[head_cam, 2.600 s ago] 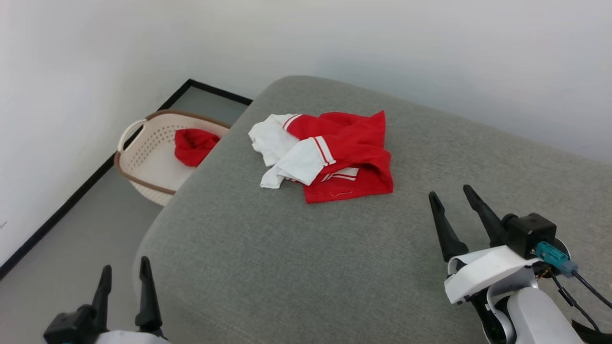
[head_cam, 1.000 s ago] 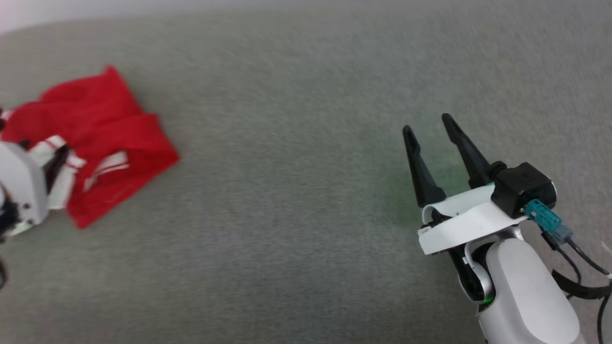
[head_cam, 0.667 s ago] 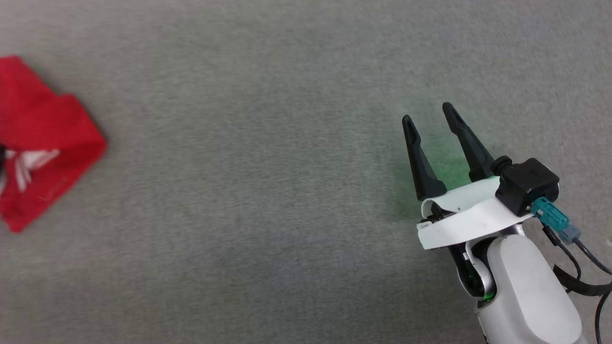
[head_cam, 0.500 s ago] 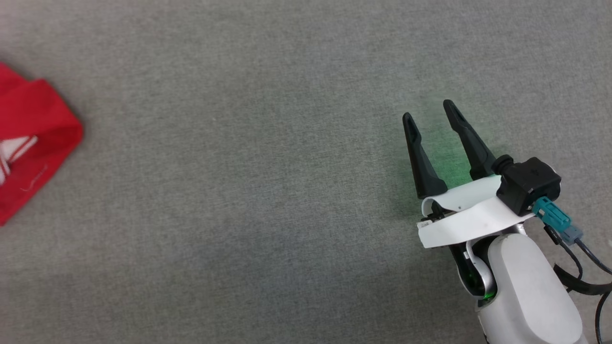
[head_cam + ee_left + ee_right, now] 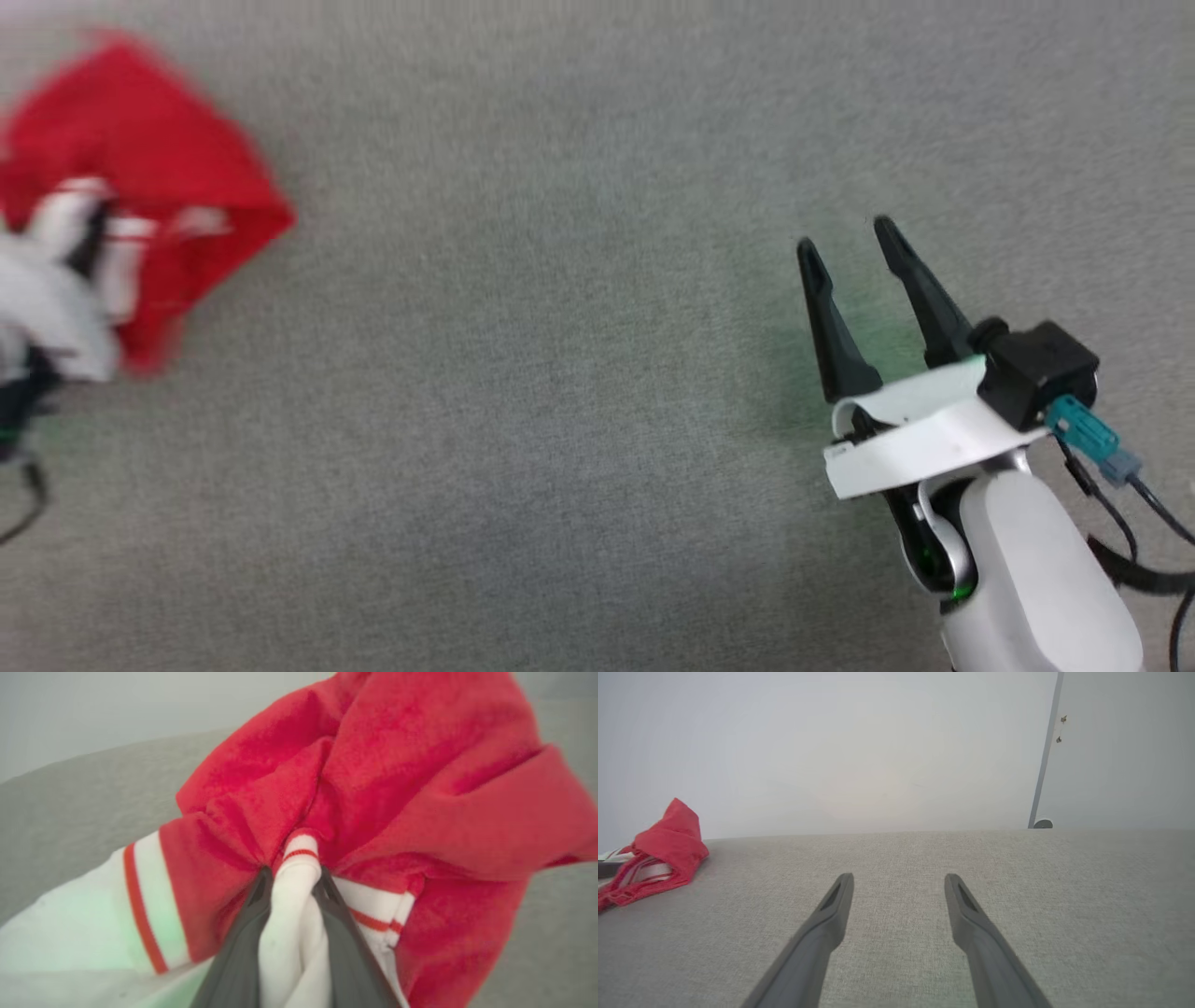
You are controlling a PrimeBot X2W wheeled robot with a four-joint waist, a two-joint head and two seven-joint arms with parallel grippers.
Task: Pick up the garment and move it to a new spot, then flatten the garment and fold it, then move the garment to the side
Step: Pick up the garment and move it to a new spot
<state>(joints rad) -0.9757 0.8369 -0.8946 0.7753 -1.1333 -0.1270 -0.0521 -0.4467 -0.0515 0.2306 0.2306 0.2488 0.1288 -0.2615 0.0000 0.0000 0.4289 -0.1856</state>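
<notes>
While the left gripper (image 5: 293,880) pinches the shirt (image 5: 373,788), the right gripper (image 5: 845,238) stands open over the grey cushion (image 5: 560,392).

Seen from the left wrist, the two dark fingers (image 5: 233,961) are closed on a fold of white sleeve, its red-striped cuff poking out just past their tips, with red fabric bunched all around. From the head, the shirt shows blurred at the cushion's upper left, the pale left wrist over its near edge. The right gripper is at the lower right, well apart from the shirt, its fingers spread with bare cushion between them and a green glow on the cushion there. From the right wrist, the shirt sits crumpled at the far left before a pale wall (image 5: 831,742).
</notes>
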